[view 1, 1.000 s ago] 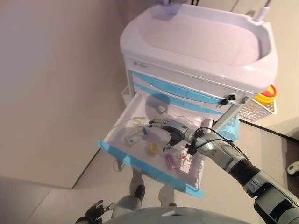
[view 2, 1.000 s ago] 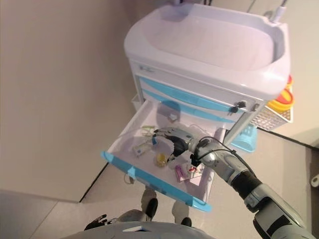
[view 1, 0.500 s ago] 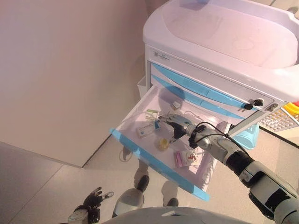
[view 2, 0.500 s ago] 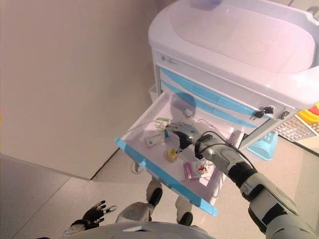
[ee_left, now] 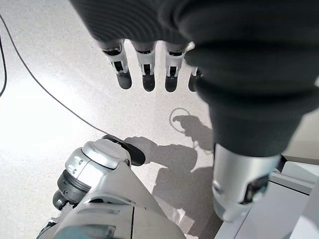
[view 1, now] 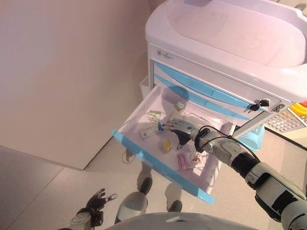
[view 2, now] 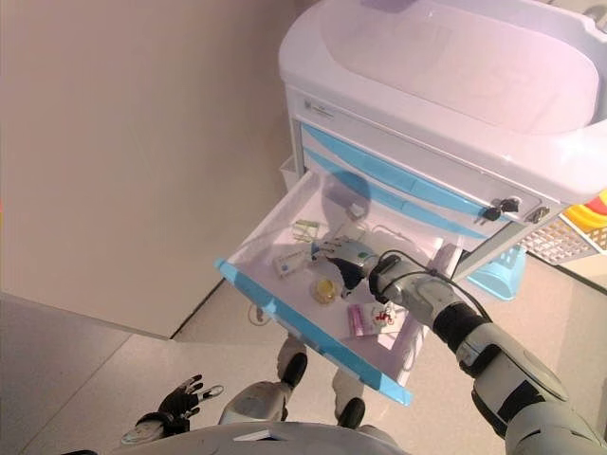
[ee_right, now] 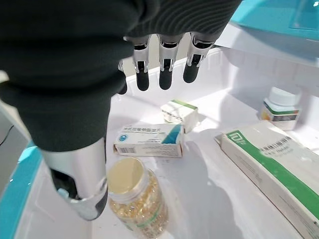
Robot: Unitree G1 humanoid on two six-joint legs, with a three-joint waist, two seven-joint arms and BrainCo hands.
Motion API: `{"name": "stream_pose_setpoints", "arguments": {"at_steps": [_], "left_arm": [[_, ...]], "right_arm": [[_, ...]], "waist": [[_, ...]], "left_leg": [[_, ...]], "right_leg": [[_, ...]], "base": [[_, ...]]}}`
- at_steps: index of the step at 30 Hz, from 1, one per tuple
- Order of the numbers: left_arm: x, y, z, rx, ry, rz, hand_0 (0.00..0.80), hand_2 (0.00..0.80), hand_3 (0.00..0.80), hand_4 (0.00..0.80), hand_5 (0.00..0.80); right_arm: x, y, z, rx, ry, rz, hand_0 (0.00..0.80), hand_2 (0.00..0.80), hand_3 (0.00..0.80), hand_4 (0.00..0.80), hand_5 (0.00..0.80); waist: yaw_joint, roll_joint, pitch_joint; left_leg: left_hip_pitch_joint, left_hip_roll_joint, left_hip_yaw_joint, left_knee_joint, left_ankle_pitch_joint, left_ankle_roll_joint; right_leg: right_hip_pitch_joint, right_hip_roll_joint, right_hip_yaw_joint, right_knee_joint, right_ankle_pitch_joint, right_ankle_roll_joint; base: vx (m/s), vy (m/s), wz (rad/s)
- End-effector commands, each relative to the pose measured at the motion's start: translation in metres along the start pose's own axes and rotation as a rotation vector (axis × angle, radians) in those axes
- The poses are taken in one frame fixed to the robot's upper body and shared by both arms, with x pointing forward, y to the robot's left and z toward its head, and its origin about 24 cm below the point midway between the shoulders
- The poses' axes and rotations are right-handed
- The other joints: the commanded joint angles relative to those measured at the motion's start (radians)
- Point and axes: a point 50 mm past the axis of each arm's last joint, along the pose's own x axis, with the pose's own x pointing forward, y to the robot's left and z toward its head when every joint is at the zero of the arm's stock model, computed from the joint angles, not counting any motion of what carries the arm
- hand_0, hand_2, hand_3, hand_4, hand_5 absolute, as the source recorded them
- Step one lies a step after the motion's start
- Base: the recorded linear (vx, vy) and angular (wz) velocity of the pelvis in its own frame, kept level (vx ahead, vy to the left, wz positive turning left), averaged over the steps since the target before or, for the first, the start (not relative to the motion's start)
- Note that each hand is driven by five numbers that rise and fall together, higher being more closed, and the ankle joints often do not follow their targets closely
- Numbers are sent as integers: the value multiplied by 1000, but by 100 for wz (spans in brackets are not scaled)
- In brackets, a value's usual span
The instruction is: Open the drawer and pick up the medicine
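The white cart's drawer with the blue front stands pulled out. In it lie a jar of yellow capsules, a white-and-blue medicine box, a small green box, a pink packet and a small white bottle. My right hand hovers over the drawer's middle, fingers straight, holding nothing. In the right wrist view its thumb is just beside the jar, and the medicine box lies past it. My left hand hangs low near the floor, open.
A long white-and-green box and the bottle lie at the drawer's far side. Keys hang in the cart's lock. A white wire basket and a blue bin sit at the cart's right. A wall stands left.
The whole picture has shifted, so the camera has moved. My right hand stays over the drawer's middle above the jar, still empty. The left hand stays low.
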Motion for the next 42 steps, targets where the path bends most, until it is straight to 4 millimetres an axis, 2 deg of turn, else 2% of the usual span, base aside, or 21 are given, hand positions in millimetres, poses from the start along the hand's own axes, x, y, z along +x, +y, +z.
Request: {"name": "stream_pose_setpoints", "arguments": {"at_steps": [1, 8, 20, 29, 42], "left_arm": [[2, 13, 15, 3, -52, 28, 0, 0, 0, 0, 0], [4, 10, 28, -21, -121, 13, 0, 0, 0, 0, 0], [10, -8, 53, -5, -201, -53, 0, 0, 0, 0, 0], [11, -17, 53, 7, -201, -82, 0, 0, 0, 0, 0], [10, -18, 40, 12, -166, -88, 0, 0, 0, 0, 0]], "right_arm": [[5, -17, 17, -61, -121, -16, 0, 0, 0, 0, 0], [1, -2, 23, -27, -147, 0, 0, 0, 0, 0, 0], [10, 21, 26, 8, -90, 0, 0, 0, 0, 0, 0], [12, 29, 24, 9, -17, -49, 0, 0, 0, 0, 0], [18, 35, 17, -8, 74, -96, 0, 0, 0, 0, 0]], "waist": [[11, -28, -14], [1, -31, -21], [-2, -17, -12], [-5, -8, -6], [8, 10, 1]], "left_leg": [[-7, 16, 43, 9, -56, -35], [-3, 18, 51, 7, -63, -31], [-5, 14, 50, 5, -63, -25], [-5, 9, 48, 4, -65, -20], [-3, -4, 31, 6, -66, -14]], "right_leg": [[-15, -20, 31, 58, -26, 14], [-15, -21, 44, 50, -22, 19], [-23, -26, 44, 53, -21, 21], [-25, -32, 38, 55, -18, 24], [-24, -40, 18, 61, -23, 22]], "base": [[0, 0, 0], [12, 1, -3], [0, 0, 0], [0, 0, 0], [4, 2, 1]]}}
